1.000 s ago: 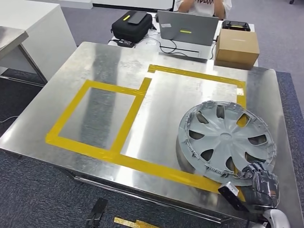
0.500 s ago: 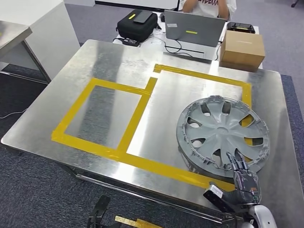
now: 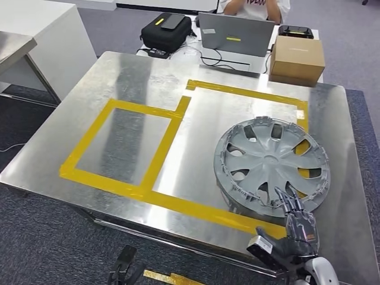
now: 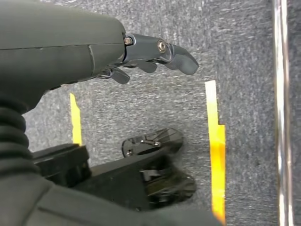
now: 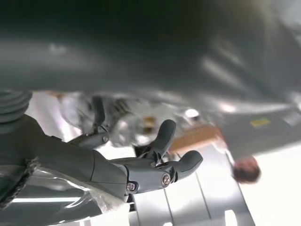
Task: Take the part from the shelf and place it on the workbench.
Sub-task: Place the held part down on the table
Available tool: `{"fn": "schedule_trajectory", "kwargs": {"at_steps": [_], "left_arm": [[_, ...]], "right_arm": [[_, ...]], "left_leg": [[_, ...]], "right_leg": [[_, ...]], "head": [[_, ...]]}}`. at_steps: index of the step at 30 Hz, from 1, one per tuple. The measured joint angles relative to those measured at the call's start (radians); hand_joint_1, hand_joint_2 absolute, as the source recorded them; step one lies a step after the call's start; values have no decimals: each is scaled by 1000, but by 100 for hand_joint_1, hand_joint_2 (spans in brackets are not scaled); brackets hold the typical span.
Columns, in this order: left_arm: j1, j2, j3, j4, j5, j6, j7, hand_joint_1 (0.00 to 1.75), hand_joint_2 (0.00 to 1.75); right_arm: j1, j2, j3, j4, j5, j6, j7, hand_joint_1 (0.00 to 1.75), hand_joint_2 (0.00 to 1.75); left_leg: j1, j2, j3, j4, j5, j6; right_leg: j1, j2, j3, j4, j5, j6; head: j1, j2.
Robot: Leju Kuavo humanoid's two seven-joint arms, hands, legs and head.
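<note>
Steel covers the workbench (image 3: pixel 134 83), marked off with yellow tape (image 3: pixel 161 151). From the head view, the grey wheel cover (image 3: pixel 271 163) lies flat partly inside the larger taped box, its right side across and past the right-hand tape line. The right hand (image 3: pixel 299 224) sits at the near rim with fingers spread and nothing in its grasp — whether the fingertips touch the rim, I cannot tell. Behind the bench stand a laptop (image 3: pixel 235 34), a black case (image 3: pixel 165 31) and a cardboard box (image 3: pixel 297 58); no writing on them is readable.

In the left wrist view, the left hand (image 4: pixel 156 49) hangs over grey carpet (image 4: pixel 241 56), fingers loose and empty.

In the right wrist view, the hand is slack and holds nothing; the background is blurred.

My worry: a fingertip catching a spoke slot on withdrawal could drag the cover toward the bench edge.
</note>
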Motion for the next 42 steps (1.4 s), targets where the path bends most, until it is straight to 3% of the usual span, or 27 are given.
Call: {"fn": "schedule_trajectory", "kwargs": {"at_steps": [3, 5, 7, 9, 10, 11, 12, 15, 17, 21, 22, 23, 26, 27, 28, 29, 31, 32, 33, 35, 36, 37, 40, 41, 42], "left_arm": [[8, 8, 6, 0, 8, 0, -11, 0, 0], [14, 13, 11, 0, 9, -1, -15, 0, 0], [16, 15, 16, 0, 10, -3, -17, 0, 0], [17, 17, 19, 0, 10, -3, -18, 0, 0], [18, 17, 21, 0, 12, -3, -18, 0, 0], [20, 19, 23, 0, 13, -5, -18, 0, 0], [21, 20, 24, 0, 14, -7, -18, 0, 0], [24, 23, 28, 0, 17, -19, -19, 0, 0], [24, 24, 30, 0, 18, -23, -19, 0, 0], [24, 24, 31, 0, 18, -24, -20, 0, 0], [25, 25, 31, 0, 18, -24, -20, 0, 0], [28, 27, 33, 0, 19, -25, -21, 0, 0], [35, 34, 41, 0, 23, -25, -24, 0, 0], [36, 34, 43, 0, 24, -25, -24, 0, 0], [36, 35, 44, 0, 24, -25, -25, 0, 0], [36, 35, 45, 0, 25, -25, -25, 0, 0], [35, 37, 48, 0, 27, -24, -28, 0, 0], [35, 38, 50, 0, 28, -23, -31, 0, 0], [35, 39, 51, 0, 29, -22, -33, 0, 0], [38, 39, 54, 0, 34, -19, -38, 0, 0], [39, 39, 57, 0, 38, -16, -41, 0, 0], [41, 38, 61, 0, 42, -11, -44, 0, 0], [48, 36, 77, 0, 57, 3, -56, 0, 0], [53, 34, 82, 0, 63, 7, -61, 0, 0], [57, 32, 88, 0, 68, 11, -65, 0, 0]], "right_arm": [[19, 6, 45, -92, -76, 0, -34, 0, 0], [28, 9, 74, -149, -104, 3, -47, 0, 0], [33, 12, 95, -188, -117, 7, -50, 0, 0], [38, 13, 109, -214, -135, 10, -60, 0, 0], [42, 13, 115, -225, -149, 12, -70, 0, 0], [45, 13, 123, -237, -166, 15, -82, 0, 0], [46, 13, 132, -251, -183, 18, -94, 0, 0], [45, 13, 162, -299, -220, 32, -117, 0, 0], [44, 13, 173, -316, -227, 36, -121, 0, 0], [45, 13, 176, -321, -228, 37, -122, 0, 0], [48, 13, 182, -328, -230, 37, -123, 0, 0], [51, 14, 190, -340, -232, 38, -125, 0, 0], [67, 14, 222, -381, -239, 36, -135, 0, 0], [72, 14, 228, -389, -241, 33, -137, 0, 0], [76, 14, 232, -395, -242, 31, -137, 0, 0], [80, 14, 236, -402, -243, 26, -137, 0, 0], [89, 14, 243, -418, -246, 9, -138, 0, 0], [96, 14, 245, -427, -249, -4, -138, 0, 0], [104, 14, 247, -435, -252, -19, -138, 0, 0], [126, 16, 248, -452, -263, -56, -133, 0, 0], [140, 18, 244, -460, -276, -78, -128, 0, 0], [156, 24, 237, -467, -297, -99, -124, 0, 0], [202, 65, 174, -477, -429, -128, -153, 0, 0], [215, 88, 138, -476, -489, -116, -178, 0, 0], [224, 116, 94, -474, -545, -91, -208, 0, 0]], "left_leg": [[-4, -1, 9, -39, 5, 11], [-1, 1, 7, -50, 16, 24], [1, 3, -1, -57, 28, 37], [-1, 3, -16, -57, 39, 42], [-2, 4, -24, -56, 45, 42], [-3, 3, -33, -56, 51, 41], [-4, 3, -41, -55, 58, 39], [-8, 2, -62, -49, 76, 29], [-11, 2, -69, -45, 81, 24], [-11, 2, -70, -45, 85, 21], [-10, 2, -70, -46, 91, 18], [-8, 2, -74, -38, 81, 9], [2, 2, -112, 171, -82, -23], [4, 2, -111, 232, -113, -26], [5, 2, -86, 224, -96, -26], [5, 2, -45, 177, -70, -23], [4, 1, 59, 31, -43, -13], [2, 1, 95, -29, -43, -8], [-1, 0, 114, -64, -49, -3], [-2, 1, 112, -82, -46, 9], [-1, 3, 106, -86, -39, 16], [1, 5, 98, -89, -29, 26], [-1, 8, 59, -91, 4, 42], [-2, 9, 44, -90, 15, 42], [-4, 10, 28, -89, 26, 42]], "right_leg": [[1, -1, -9, -1, 7, 17], [0, -1, -18, 9, -10, 28], [-2, -1, -49, 89, -79, 34], [-2, -1, -90, 216, -154, 39], [-2, -1, -98, 255, -170, 40], [-2, -1, -89, 257, -165, 40], [-2, -1, -59, 222, -144, 39], [0, -1, 81, 18, -84, 31], [2, 0, 124, -43, -83, 28], [2, 0, 120, -42, -80, 26], [4, 1, 112, -39, -77, 23], [3, -1, 99, -38, -67, 13], [0, -10, 42, -35, -13, -16], [1, -11, 24, -32, 1, -16], [1, -11, 11, -28, 10, -14], [1, -11, -3, -24, 18, -12], [2, -11, -21, -18, 31, -6], [4, -12, -27, -16, 37, -1], [4, -12, -32, -15, 44, 5], [4, -14, -39, -15, 56, 19], [2, -13, -44, -10, 49, 25], [2, -11, -54, 9, 24, 30], [1, -5, -104, 169, -116, 38], [1, -5, -114, 226, -141, 40], [1, -5, -112, 259, -141, 41]], "head": [[1, 0], [2, 0], [3, 0], [4, 0], [4, 0], [4, 0], [4, 0], [4, 0], [4, 0], [2, 0], [2, 0], [1, 0], [-3, 0], [-5, 0], [-5, 0], [-5, 0], [-4, 0], [-4, 0], [-4, 0], [-3, 0], [-3, 0], [-2, 0], [1, 0], [1, 0], [1, 0]]}}
